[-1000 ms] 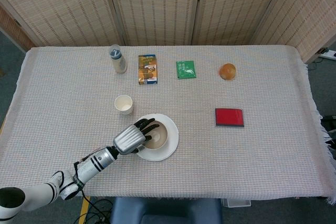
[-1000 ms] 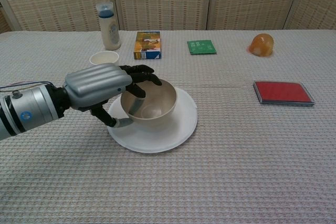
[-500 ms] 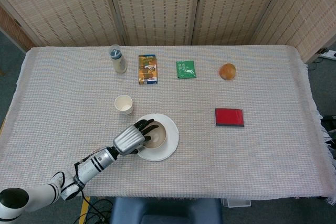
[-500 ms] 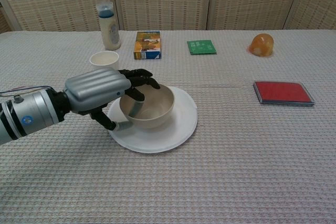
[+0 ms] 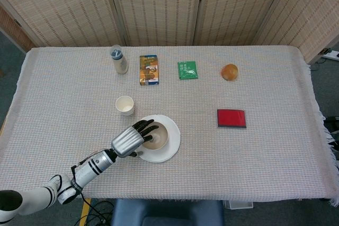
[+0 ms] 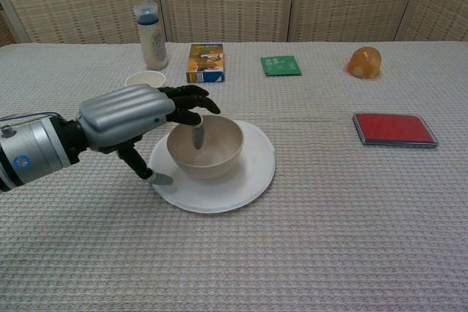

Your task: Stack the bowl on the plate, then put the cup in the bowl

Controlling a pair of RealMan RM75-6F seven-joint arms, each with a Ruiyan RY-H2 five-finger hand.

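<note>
The beige bowl [image 5: 159,135] [image 6: 209,153] sits upright on the white plate [image 5: 171,146] [image 6: 251,177] near the table's front, left of centre. My left hand [image 5: 129,139] [image 6: 129,116] hovers at the bowl's left side. Its fingers are spread over the far-left rim and its thumb hangs apart from the bowl's wall, so it holds nothing. The small white cup [image 5: 125,105] [image 6: 145,80] stands upright just behind the hand, up and left of the plate. The right hand shows in neither view.
Along the back stand a white bottle [image 5: 118,59] [image 6: 150,36], a yellow box [image 5: 149,70] [image 6: 205,62], a green packet [image 5: 187,70] [image 6: 281,65] and an orange lump [image 5: 229,71] [image 6: 364,62]. A red flat case [image 5: 231,118] [image 6: 395,129] lies right of the plate.
The left hand has let go of the bowl's rim and drawn slightly back to the left and upward. The bowl has settled level on the plate.
</note>
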